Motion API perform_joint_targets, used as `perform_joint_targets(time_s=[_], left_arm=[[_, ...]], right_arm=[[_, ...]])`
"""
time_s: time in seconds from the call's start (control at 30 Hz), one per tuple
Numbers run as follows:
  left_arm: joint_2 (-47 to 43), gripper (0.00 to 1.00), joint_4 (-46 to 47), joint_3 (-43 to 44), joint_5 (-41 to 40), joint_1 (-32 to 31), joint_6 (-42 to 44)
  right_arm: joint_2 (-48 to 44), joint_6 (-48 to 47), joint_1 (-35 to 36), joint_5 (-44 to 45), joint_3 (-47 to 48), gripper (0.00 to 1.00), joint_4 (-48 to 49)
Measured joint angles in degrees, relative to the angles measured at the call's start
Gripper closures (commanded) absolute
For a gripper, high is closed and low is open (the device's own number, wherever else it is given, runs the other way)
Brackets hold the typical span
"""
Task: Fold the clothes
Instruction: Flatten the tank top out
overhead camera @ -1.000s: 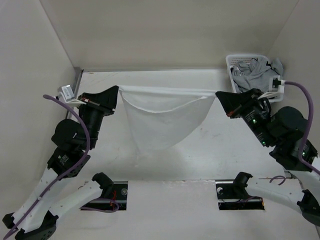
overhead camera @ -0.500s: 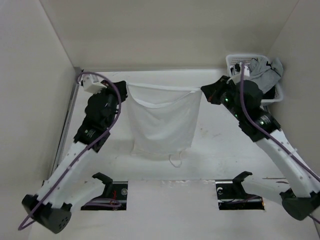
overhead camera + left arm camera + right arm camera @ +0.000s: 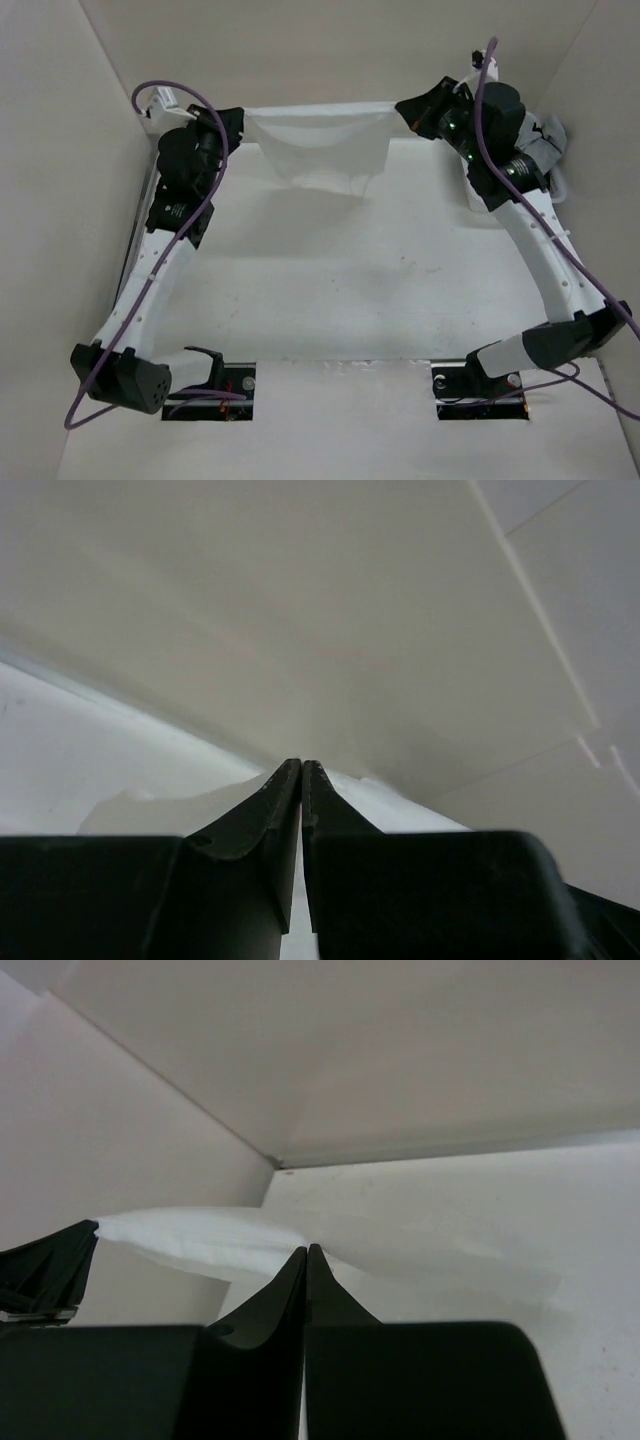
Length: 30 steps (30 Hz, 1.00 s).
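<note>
Strung up at the far end of the worktop (image 3: pixel 330 290), hard by the back wall (image 3: pixel 330 50): the clothes (image 3: pixel 320 140), a thin white garment, spread with the long axis running left to right and the top hem pulled into a straight, nearly level line. Pinched at the top left corner by the left jaws and at the top right corner by the right jaws, both sets closed thin on the cloth, seen edge-on from each wrist. Hanging below that line in a loose, crumpled drape, narrowing downward, lower edge pointing toward the near side. Impossible to tell whether that edge touches the worktop. Reaching far forward, left arm (image 3: pixel 165 230) and right arm (image 3: pixel 530 215), close to full stretch. Half hidden behind the right arm, grey garments (image 3: pixel 555 135). Carried away from the bases since a second ago, when strung across mid-worktop with a long tail trailing nearward. Now farther back, shorter in the drape, narrower between the two grips.
</note>
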Motion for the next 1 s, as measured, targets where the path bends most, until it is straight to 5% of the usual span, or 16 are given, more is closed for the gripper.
perform_joint_targets(time_s=[0.13, 0.3, 0.63, 0.8, 1.0], left_arm=[[-7.3, 0.96, 4.3, -5.7, 0.7, 0.1, -0.3], [-14.5, 0.95, 8.8, -24.9, 1.7, 0.3, -2.0], [-18.6, 0.95, 7.5, -59.7, 7.6, 3.6, -4.6], [-25.0, 0.95, 5.7, -67.1, 10.8, 4.2, -6.2], [-41.9, 0.94, -4.1, -68.3, 12.6, 4.3, -7.8]], right_arm=[[-7.0, 0.0, 0.1, -0.4, -6.3, 0.99, 3.9], [-14.2, 1.8, 0.8, -1.1, -27.6, 0.98, 12.4], [-10.3, 7.8, 4.5, -2.2, -70.2, 0.99, 24.3], [-11.5, 11.3, 8.6, -1.7, -79.3, 0.99, 29.6], [-23.9, 17.6, 17.8, 1.3, -86.9, 0.99, 29.4]])
